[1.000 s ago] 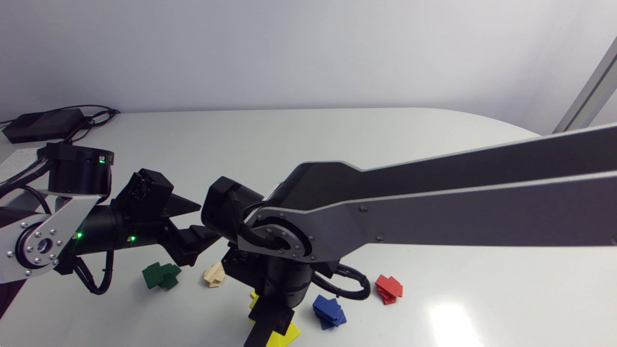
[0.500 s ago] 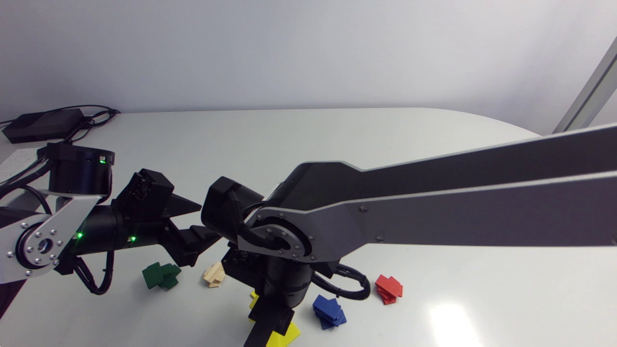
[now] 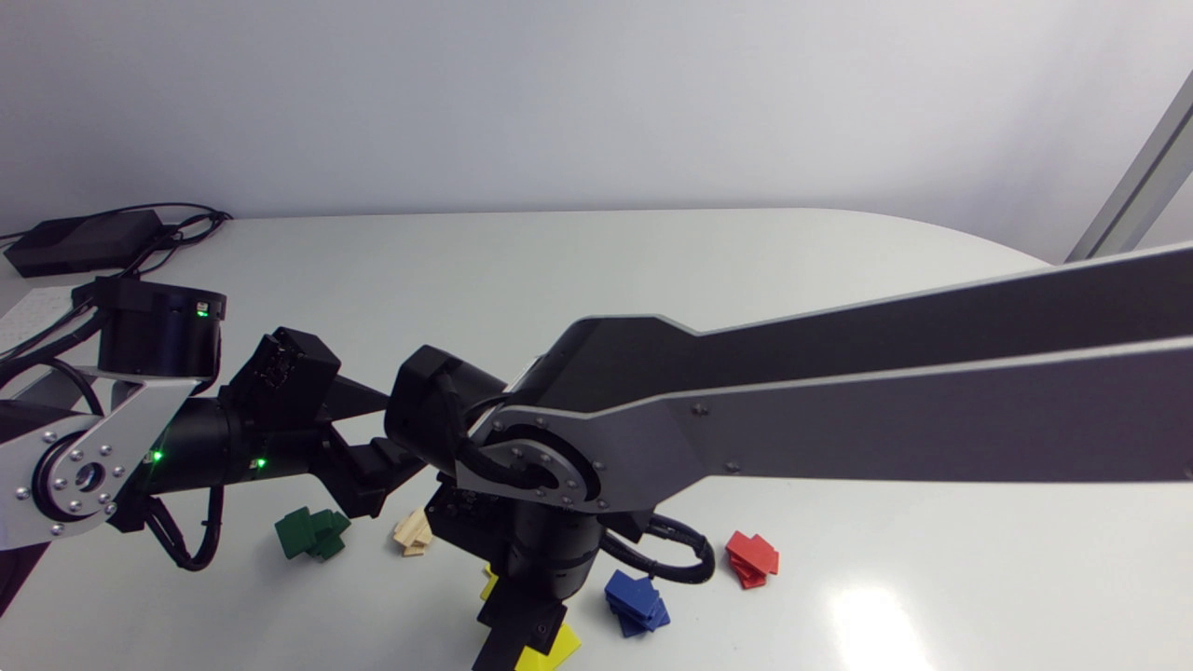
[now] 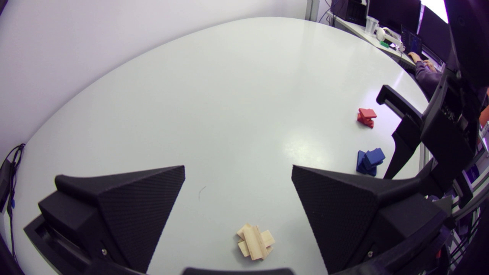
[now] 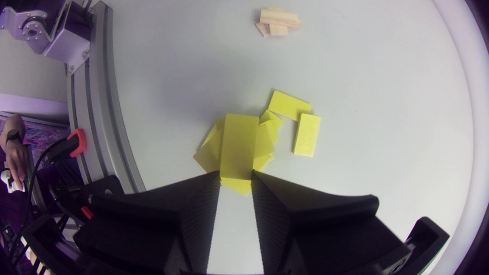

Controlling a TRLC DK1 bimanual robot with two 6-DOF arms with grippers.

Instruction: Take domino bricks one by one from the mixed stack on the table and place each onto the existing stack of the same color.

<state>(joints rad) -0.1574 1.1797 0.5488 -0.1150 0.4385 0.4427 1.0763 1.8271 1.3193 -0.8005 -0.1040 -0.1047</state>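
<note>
My right gripper [image 5: 235, 176] is shut on a yellow brick [image 5: 239, 145], which lies flat over the yellow stack [image 5: 266, 138]. In the head view this gripper [image 3: 511, 643] points down at the table's near edge, with the yellow stack [image 3: 552, 649] partly hidden behind it. Two loose yellow bricks [image 5: 289, 105] [image 5: 307, 134] lie just beyond the stack. My left gripper [image 4: 238, 170] is open and holds nothing; it hangs above the wooden stack [image 4: 255, 242]. In the head view the left gripper [image 3: 380, 431] sits left of the right wrist.
Along the near edge stand a green stack [image 3: 312, 533], the wooden stack [image 3: 413, 532], a blue stack [image 3: 637, 603] and a red stack [image 3: 751, 559]. A black box with cables [image 3: 82, 240] lies at the far left corner. My right arm spans the middle of the table.
My right arm has barely moved. The left arm has stayed in place.
</note>
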